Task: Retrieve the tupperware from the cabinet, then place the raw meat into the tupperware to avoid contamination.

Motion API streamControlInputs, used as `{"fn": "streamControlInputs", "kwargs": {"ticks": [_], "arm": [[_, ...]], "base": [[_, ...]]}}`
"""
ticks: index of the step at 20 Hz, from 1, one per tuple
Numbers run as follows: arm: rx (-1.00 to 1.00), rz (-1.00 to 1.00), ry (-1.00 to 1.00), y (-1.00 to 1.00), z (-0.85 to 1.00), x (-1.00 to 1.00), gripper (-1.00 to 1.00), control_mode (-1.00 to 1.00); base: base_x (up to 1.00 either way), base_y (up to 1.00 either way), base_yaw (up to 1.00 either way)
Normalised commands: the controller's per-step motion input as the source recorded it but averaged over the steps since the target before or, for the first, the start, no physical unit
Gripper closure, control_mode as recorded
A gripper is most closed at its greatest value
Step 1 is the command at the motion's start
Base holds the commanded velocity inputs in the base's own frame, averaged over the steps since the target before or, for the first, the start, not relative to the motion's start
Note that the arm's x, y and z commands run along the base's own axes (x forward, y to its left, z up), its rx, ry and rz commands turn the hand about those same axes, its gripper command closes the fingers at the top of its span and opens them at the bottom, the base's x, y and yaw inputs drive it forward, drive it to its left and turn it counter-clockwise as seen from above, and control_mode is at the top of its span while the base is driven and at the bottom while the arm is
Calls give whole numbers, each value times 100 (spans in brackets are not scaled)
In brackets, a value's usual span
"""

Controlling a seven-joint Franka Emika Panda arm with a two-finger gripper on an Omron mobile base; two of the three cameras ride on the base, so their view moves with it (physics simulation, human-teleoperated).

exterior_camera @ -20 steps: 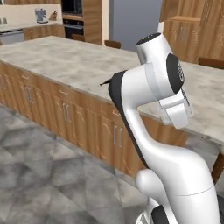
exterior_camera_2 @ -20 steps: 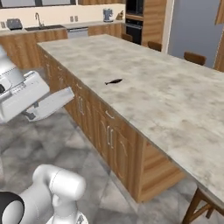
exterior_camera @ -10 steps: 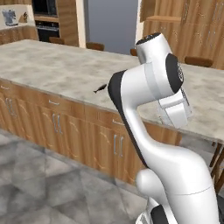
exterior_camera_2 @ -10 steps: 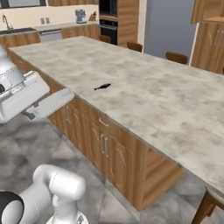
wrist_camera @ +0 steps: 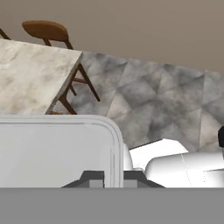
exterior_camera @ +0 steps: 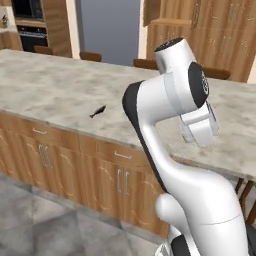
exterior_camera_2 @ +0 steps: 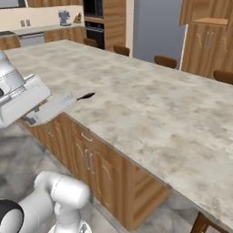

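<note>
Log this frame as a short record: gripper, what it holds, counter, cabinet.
gripper: shut on tupperware
tupperware: clear box clamped by its rim, held in the air beside the counter
counter: marble top, small dark item lying near its front edge
cabinet: tall wood unit beyond the counter
stool: at the counter's end

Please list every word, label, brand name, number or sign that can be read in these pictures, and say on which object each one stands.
There is no readable text in any view.
The marble counter, the wood cabinet, the oven and the clear tupperware carry no lettering or labels.
The small appliance on the far counter is too small to show any brand.
The small dark item on the counter has no marking.
</note>
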Motion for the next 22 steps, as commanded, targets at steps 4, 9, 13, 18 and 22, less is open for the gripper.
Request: {"fn": "streamControlInputs", "kwargs": {"ticks": [4,9,13,18,22], "arm": [[0,0,0,0,0,0,100,100],[0,0,0,0,0,0,100,100],[0,0,0,0,0,0,100,100],[0,0,0,0,0,0,100,100],[0,0,0,0,0,0,100,100]], "base": [[20,-22,-34],[5,-7,-41],[21,12,-45],[43,31,-37],[0,28,-36]]}}
